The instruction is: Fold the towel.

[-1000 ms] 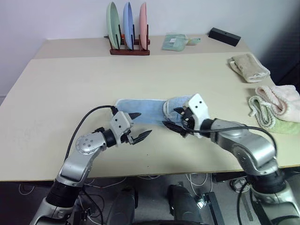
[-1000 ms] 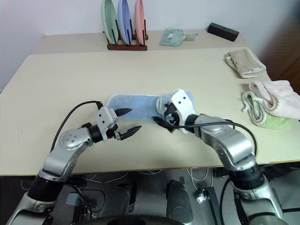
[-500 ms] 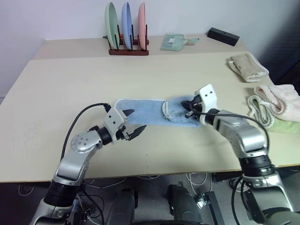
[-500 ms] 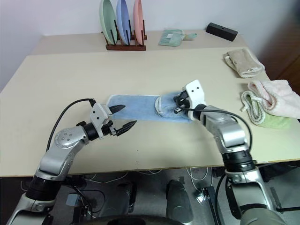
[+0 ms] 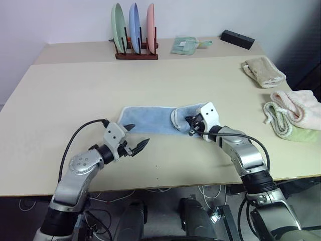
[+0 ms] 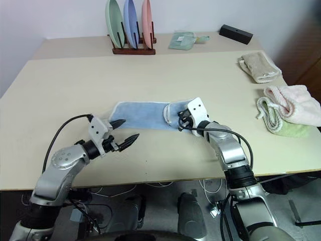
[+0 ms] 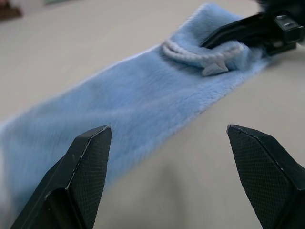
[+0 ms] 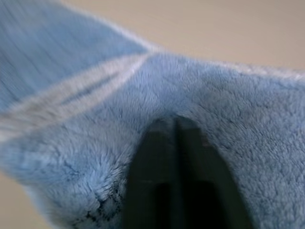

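the left pincer [image 5: 136, 142] hovers wide open and empty just above the table [image 5: 65, 100], just short of the near-left end of the towel [image 5: 148, 118]. its wrist view shows both black fingers [image 7: 86, 167] spread apart, with the light blue pile running between them and nothing gripped.

the towel lies as a long strip across the middle of the table, its right end folded back on itself into a small bunch with the whitish hem [image 7: 200, 53] curling up.

the right pincer [image 5: 193, 125] rests on that folded right end. in its wrist view the two fingers [image 8: 176, 162] lie nearly together, pressed into the blue pile — whether any cloth is caught between them cannot be told. the left wrist view catches this same pincer from the far side, its dark fingers laid over the hem.

compared with a second ago, the left pincer has drawn back toward the near-left and off the towel's edge, while the right one has reached forward onto the fold — it was wider open then.
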Robot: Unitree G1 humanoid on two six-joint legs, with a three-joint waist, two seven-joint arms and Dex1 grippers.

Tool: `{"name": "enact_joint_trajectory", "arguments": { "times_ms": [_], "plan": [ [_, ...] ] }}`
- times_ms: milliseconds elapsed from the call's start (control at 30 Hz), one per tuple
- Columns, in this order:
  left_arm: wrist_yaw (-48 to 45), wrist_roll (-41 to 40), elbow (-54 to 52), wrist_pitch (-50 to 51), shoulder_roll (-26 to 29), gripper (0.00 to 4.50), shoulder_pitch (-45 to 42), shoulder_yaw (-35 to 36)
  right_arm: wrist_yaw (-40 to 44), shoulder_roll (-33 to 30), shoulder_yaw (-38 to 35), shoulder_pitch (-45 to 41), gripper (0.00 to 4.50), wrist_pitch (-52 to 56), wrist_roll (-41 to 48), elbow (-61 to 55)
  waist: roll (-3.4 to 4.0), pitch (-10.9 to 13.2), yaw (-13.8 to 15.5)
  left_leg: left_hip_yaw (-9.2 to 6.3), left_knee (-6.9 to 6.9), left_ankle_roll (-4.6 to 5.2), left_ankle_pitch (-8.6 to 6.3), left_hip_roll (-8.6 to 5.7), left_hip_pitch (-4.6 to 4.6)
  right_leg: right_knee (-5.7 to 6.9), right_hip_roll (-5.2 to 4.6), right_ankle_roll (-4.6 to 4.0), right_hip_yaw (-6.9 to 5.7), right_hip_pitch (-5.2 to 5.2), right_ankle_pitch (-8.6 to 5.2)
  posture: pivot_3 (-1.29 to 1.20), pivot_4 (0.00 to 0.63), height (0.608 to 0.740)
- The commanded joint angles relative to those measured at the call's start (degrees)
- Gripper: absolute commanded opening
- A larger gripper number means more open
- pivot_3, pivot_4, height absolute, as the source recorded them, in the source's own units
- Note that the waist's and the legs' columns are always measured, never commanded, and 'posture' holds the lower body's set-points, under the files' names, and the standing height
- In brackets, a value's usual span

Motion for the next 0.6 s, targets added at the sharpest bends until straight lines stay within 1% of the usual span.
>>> {"name": "enact_joint_trajectory", "arguments": {
  "times_ms": [33, 67, 167, 200, 300, 367, 433, 500, 600],
  "plan": [
    [6.33, -13.94, -7.39, 13.86, -2.87, 4.5, 4.0, 7.51, 5.25, -4.9, -0.96, -1.78, 2.39, -2.44, 0.39, -10.42, 0.02, 0.01, -0.03, -0.03, 0.01, 0.0, 0.0, 0.0, -0.02, 0.0, 0.0, 0.01, -0.01, -0.01, 0.0, 0.0, 0.15, 0.74],
    [7.9, -16.7, -8.61, 16.98, -3.55, 4.5, 4.82, 8.73, 6.45, -6.1, -0.57, -2.0, 2.98, -3.03, -0.03, -11.94, 0.01, 0.01, -0.01, -0.02, 0.01, 0.0, 0.0, 0.0, -0.01, -0.01, -0.01, 0.02, -0.01, 0.0, -0.01, 0.0, 0.15, 0.74],
    [16.2, -23.69, -9.16, 25.08, -7.73, 4.5, 4.5, 12.09, 9.76, -8.44, 1.22, -2.23, 4.31, -4.77, -0.65, -14.96, -0.02, -0.01, 0.13, -0.04, 0.02, 0.0, -0.01, 0.0, 0.01, 0.0, 0.0, 0.03, -0.03, 0.03, -0.02, 0.0, 0.15, 0.74],
    [20.37, -26.84, -8.14, 27.47, -10.35, 4.5, 3.38, 13.82, 10.84, -8.93, 1.94, -2.34, 4.42, -5.5, -0.92, -15.55, -0.03, -0.01, 0.21, -0.12, 0.07, 0.01, -0.01, 0.0, 0.02, 0.0, 0.01, 0.02, -0.11, 0.09, -0.02, 0.0, 0.15, 0.74],
    [31.21, -34.35, -5.05, 31.46, -16.86, 4.5, -0.36, 18.19, 12.98, -9.42, 3.73, -2.51, 4.42, -7.02, -1.86, -16.72, -0.06, -0.03, 0.47, -0.28, 0.15, 0.0, 0.0, -0.02, 0.07, -0.05, 0.0, 0.01, -0.25, 0.3, -0.02, 0.0, 0.15, 0.74],
    [38.67, -38.58, -2.58, 31.99, -20.8, 4.5, -3.25, 20.96, 13.72, -9.45, 4.79, -2.26, 4.42, -7.51, -2.41, -17.45, -0.09, -0.04, 0.51, -0.33, 0.16, -0.01, 0.0, -0.06, 0.07, -0.06, -0.03, 0.01, -0.28, 0.32, -0.02, 0.0, 0.15, 0.74],
    [44.79, -40.9, -0.64, 30.29, -24.09, 4.5, -6.01, 23.09, 13.96, -9.29, 5.67, -1.6, 4.42, -7.83, -3.01, -18.03, -0.11, -0.05, 0.52, -0.35, 0.15, -0.02, 0.0, -0.07, 0.07, -0.06, -0.03, 0.01, -0.28, 0.32, -0.01, 0.0, 0.15, 0.74],
    [49.55, -42.19, 0.85, 28.67, -26.06, 4.5, -7.97, 24.51, 14.06, -9.29, 6.23, -0.92, 4.42, -8.05, -3.68, -18.41, -0.11, -0.05, 0.52, -0.38, 0.15, -0.03, 0.01, -0.08, 0.07, -0.07, -0.03, 0.0, -0.3, 0.32, -0.01, 0.0, 0.15, 0.74],
    [53.05, -42.0, 3.43, 26.49, -26.23, 4.5, -10.33, 25.29, 13.94, -9.23, 6.68, -0.11, 4.42, -7.94, -4.4, -19.18, -0.12, -0.05, 0.51, -0.38, 0.14, -0.04, 0.01, -0.08, 0.07, -0.09, -0.03, 0.0, -0.3, 0.33, -0.02, 0.0, 0.15, 0.74]
  ]
}}
